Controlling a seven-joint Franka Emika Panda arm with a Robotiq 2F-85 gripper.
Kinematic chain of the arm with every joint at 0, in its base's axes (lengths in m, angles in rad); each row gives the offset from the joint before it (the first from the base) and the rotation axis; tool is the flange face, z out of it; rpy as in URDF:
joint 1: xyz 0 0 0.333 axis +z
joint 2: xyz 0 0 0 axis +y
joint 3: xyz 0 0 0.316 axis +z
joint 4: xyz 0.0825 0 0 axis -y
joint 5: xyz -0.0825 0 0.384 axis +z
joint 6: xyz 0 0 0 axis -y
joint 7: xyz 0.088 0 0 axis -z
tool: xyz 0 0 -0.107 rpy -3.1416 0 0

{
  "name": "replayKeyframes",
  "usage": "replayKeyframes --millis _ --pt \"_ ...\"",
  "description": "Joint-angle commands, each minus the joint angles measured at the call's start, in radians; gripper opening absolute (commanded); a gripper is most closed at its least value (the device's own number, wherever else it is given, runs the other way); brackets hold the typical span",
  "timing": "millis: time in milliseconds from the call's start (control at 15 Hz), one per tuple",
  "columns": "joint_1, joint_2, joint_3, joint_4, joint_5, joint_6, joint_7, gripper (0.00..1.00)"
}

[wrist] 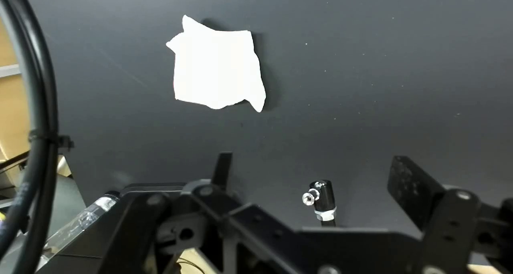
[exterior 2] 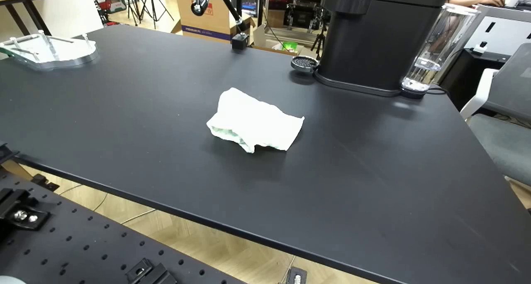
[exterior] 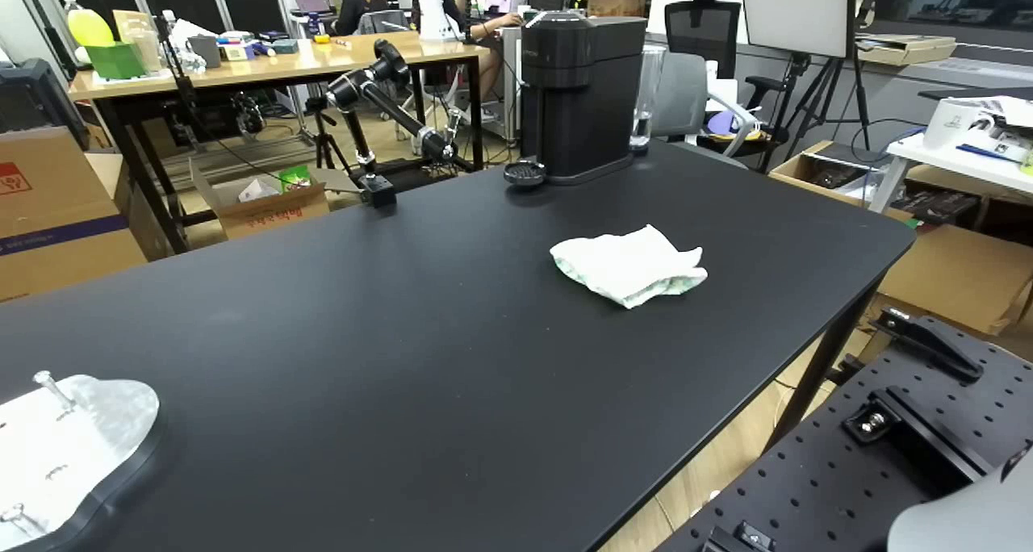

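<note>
- Surface (exterior: pixel 363 358): black, long.
- Coffee machine (exterior: pixel 585 100): black, upright near the surface's edge.
- Hand (wrist: pixel 316 178): released, jaws wide apart, above the surface in wrist view.
- White cloth (exterior: pixel 629 265): folded, uneven edges, lying on the surface, apart from hand and machine.
- Round drip tray (exterior: pixel 524 174): at the machine's base.

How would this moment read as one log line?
gripper: open, holding nothing | white cloth: on black table, apart from gripper | coffee machine: also on black table
</note>
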Motion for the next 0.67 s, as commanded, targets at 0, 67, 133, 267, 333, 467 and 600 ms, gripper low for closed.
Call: replayKeyframes --millis 0,67,133,267,333,467,600 --pt "0.043 0.006 -0.036 0.002 -0.013 -0.004 0.012 1.0" --pt "0.043 0.006 -0.036 0.002 -0.013 -0.004 0.011 1.0" --pt "0.045 0.0 -0.04 -0.01 -0.021 0.019 0.007 1.0" --pt "0.047 -0.016 -0.053 -0.045 -0.057 0.066 0.013 1.0" --pt "0.045 -0.025 -0.066 -0.072 -0.075 0.098 0.0 1.0" --pt "0.041 -0.047 -0.104 -0.138 -0.088 0.182 -0.035 1.0" --pt "0.035 -0.061 -0.147 -0.203 -0.084 0.258 -0.085 1.0"
